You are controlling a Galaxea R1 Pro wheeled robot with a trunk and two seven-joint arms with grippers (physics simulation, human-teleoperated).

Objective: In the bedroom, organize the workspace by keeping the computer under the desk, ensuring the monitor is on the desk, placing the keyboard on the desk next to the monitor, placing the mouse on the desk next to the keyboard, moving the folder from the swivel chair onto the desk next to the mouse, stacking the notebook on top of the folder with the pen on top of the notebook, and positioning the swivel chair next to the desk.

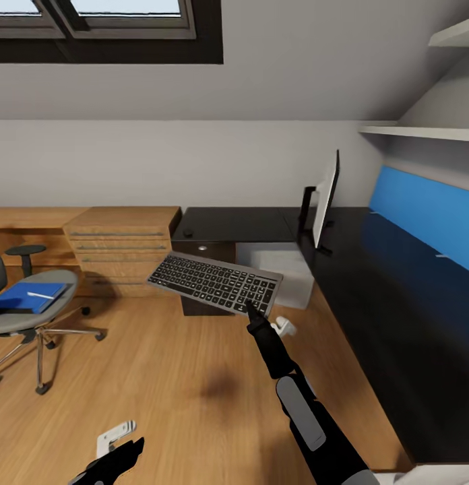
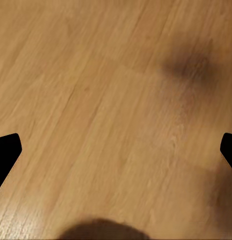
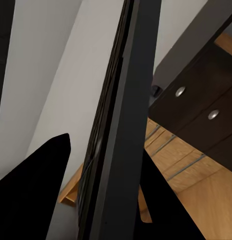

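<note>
Keyboard [image 1: 214, 281] is in the air over the floor, just left of the desk [image 1: 396, 323], pinched at its near right corner by the right gripper [image 1: 251, 311]. In the right wrist view the fingers [image 3: 36, 190] sit either side of the slim frame, clamped on it. Judgement: light, stiff slab, but a corner hold leaves a long unsupported overhang, so it will likely twist or slip if swung fast. A grip nearer the middle of a long edge would be steadier.

Left gripper [image 1: 116, 465] hangs low over bare floor, fingers apart, nothing between them.

Room: desktop right of the monitor [image 1: 325, 202] looks free; watch the desk edge. Folder [image 1: 25, 296] lies on the swivel chair [image 1: 32, 310], far left, well apart.
</note>
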